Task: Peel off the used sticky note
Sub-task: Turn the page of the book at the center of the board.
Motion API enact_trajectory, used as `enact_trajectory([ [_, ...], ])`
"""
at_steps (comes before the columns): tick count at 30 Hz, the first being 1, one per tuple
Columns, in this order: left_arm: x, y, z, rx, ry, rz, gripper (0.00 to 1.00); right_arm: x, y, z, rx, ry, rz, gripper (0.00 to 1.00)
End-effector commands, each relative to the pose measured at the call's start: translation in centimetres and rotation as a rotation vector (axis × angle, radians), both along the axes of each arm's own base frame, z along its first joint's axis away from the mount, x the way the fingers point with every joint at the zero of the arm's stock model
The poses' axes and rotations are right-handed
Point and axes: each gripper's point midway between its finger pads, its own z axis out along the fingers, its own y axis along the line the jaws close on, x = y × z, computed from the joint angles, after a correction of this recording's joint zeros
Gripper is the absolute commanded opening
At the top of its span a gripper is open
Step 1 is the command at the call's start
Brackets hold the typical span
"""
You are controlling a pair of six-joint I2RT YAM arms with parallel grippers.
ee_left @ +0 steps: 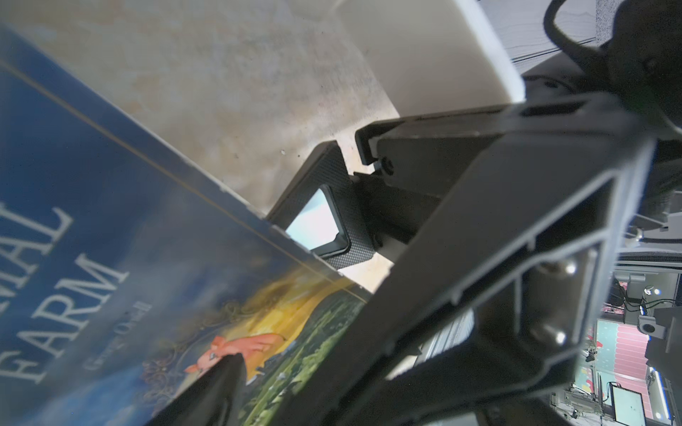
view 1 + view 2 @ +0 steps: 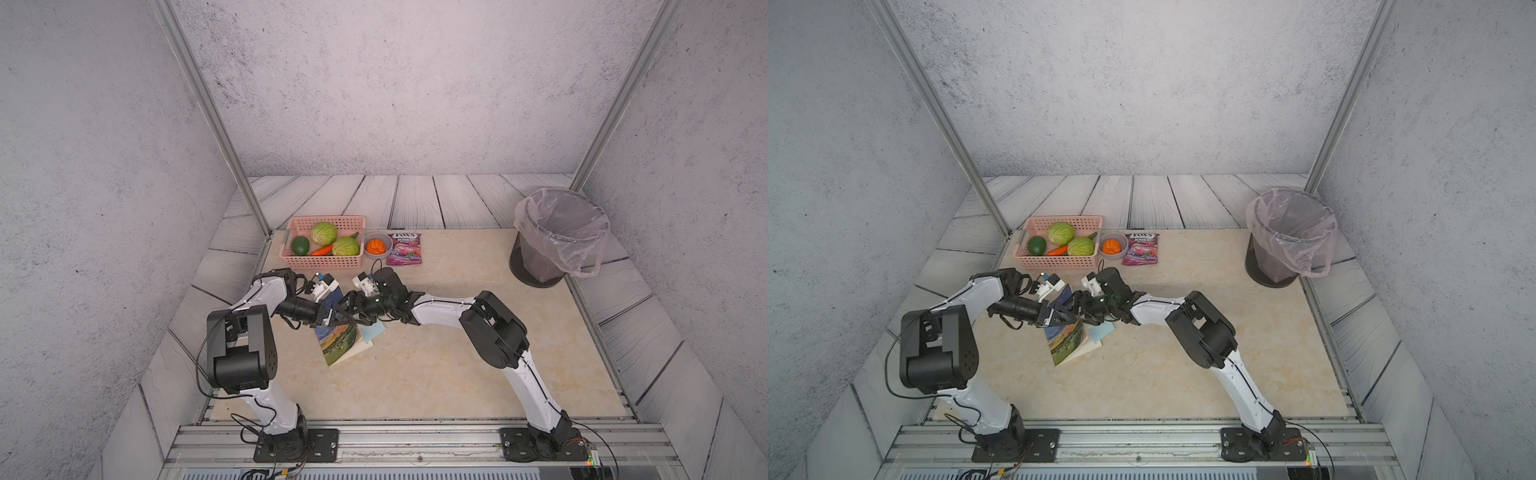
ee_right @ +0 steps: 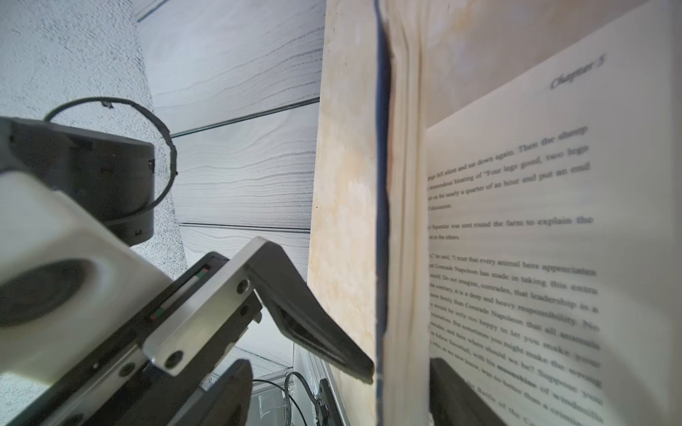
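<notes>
Beige table. In both top views the book lies mid-frame, cover lifted; the blue sticky note pokes out at its right edge, just below my right gripper, beside my left gripper. Left wrist view: my left jaws gape wide, one finger over the cover, nothing pinched. Right wrist view: right jaws apart astride cover and pages, one finger against the page.

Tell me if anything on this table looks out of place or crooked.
The book lies askew and partly open rather than flat, and a blue sticky note pokes out past its page edge. The bin liner hangs loose down one side.
</notes>
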Motion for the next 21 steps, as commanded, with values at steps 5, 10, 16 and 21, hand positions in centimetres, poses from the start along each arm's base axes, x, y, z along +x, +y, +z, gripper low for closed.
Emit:
enact_trajectory([
  [5, 0.4, 0.2, 0.6, -0.026, 0.002, 0.02, 0.98, -0.7, -0.8, 1.0, -0.045, -0.054, 0.019, 0.75],
  [10, 0.9, 0.3, 2.0, -0.054, -0.01, 0.038, 0.98, -0.9, -1.6, -0.1, -0.112, -0.073, 0.016, 0.65],
  [16, 2.4, 1.4, 4.4, -0.031, -0.052, 0.102, 0.98, -0.6, -1.9, -0.3, -0.153, -0.099, 0.003, 0.36],
  [21, 4.3, 3.3, 5.1, 0.111, -0.106, 0.208, 0.98, -0.4, -2.4, -0.2, -0.207, -0.132, -0.005, 0.0],
])
